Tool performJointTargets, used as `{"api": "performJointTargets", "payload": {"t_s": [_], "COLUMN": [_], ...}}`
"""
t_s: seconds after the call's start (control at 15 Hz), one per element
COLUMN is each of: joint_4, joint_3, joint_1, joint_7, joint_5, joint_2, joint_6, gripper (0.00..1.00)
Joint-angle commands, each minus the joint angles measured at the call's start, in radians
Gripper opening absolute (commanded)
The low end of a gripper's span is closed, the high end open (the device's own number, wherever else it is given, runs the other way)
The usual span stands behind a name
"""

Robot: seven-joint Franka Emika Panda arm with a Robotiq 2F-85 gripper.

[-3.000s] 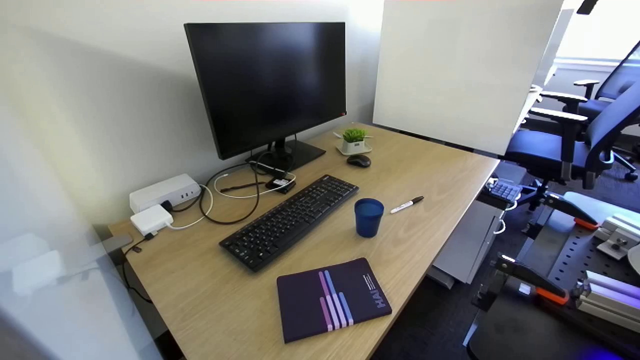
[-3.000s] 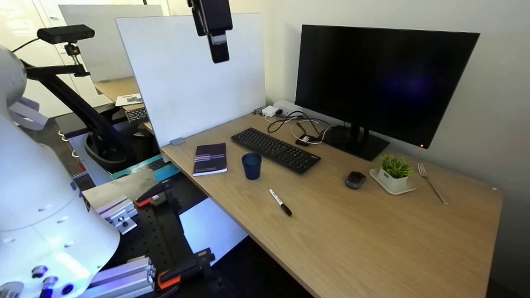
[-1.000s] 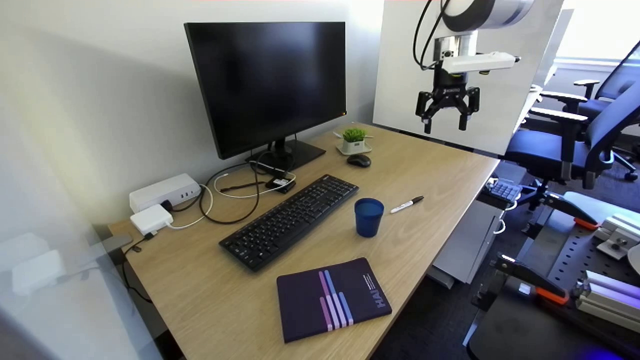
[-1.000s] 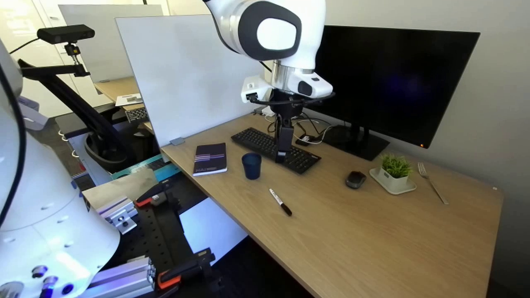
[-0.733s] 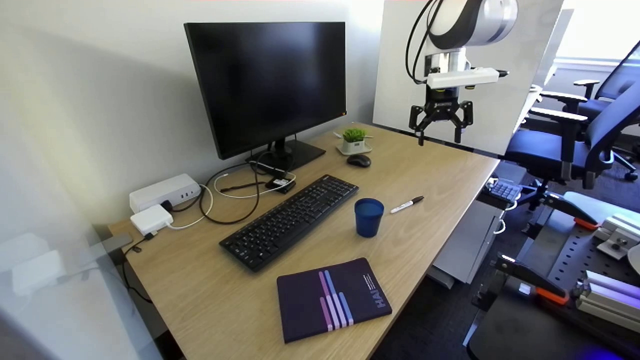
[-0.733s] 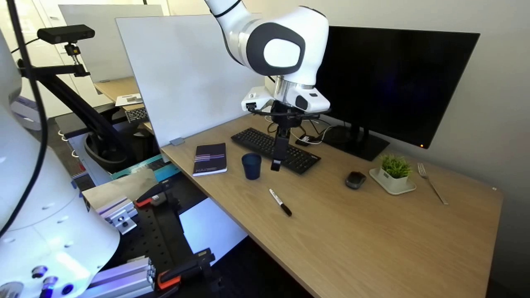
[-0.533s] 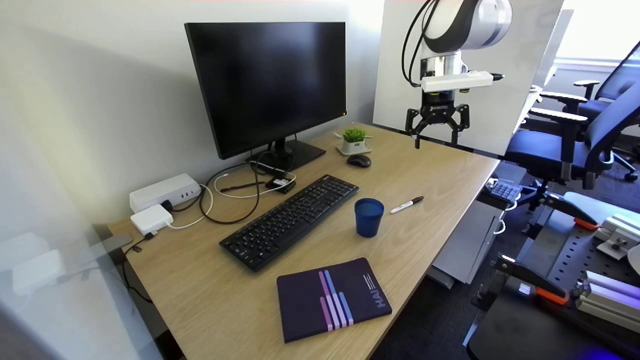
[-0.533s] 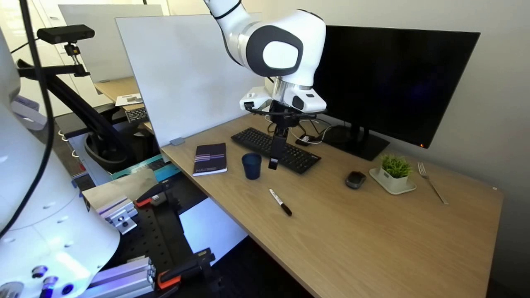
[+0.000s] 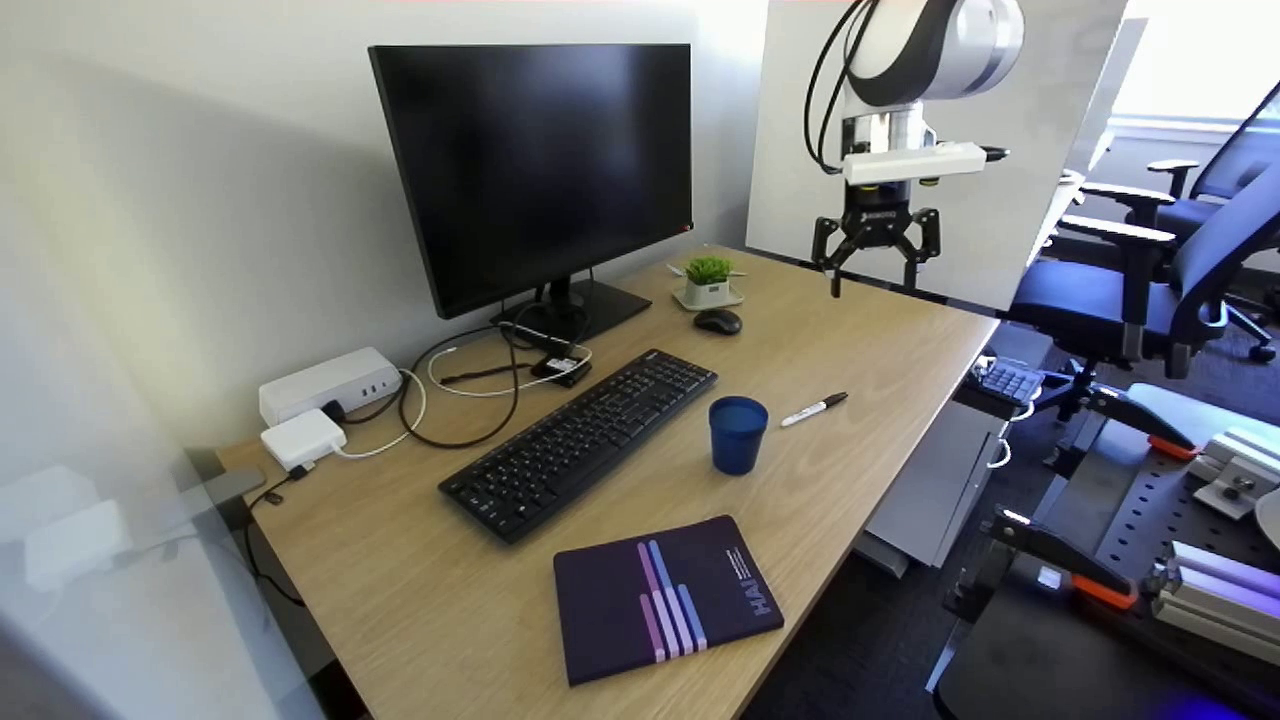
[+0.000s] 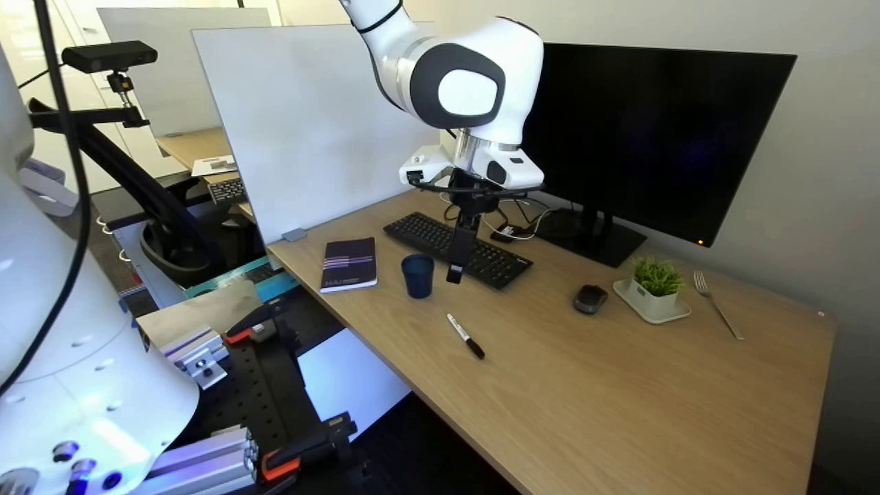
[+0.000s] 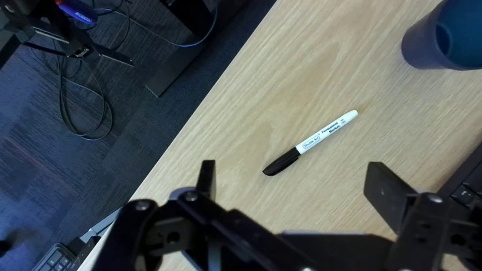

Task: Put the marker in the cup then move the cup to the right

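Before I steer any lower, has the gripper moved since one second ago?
Yes. In an exterior view, the gripper has dropped and shifted slightly left in the picture, judged against the white panel behind it.

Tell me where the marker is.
In the wrist view, the marker lies on the desk just right of picture centre, its white end toward the cup at upper right. In both exterior views, it lies right of the cup, not touching.
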Motion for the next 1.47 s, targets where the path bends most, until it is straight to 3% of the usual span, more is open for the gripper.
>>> {"api": "performJointTargets", "payload": {"t_s": [0.0, 0.2, 0.8, 1.4], "joint_4": [0.022, 0.06, 0.264, 0.205], "joint_3": [-0.015, -0.022, -0.01, -0.006], "joint_1": [0.013, 0.025, 0.102, 0.145], "joint_7": [0.026, 0.101, 0.535, 0.754], "joint_5": [0.013, 0.019, 0.122, 0.15], "joint_2": [0.056, 0.122, 0.307, 0.386], "joint_6": [0.001, -0.011, -0.015, 0.045], "gripper": [1.0, 1.0, 1.0, 1.0]}}
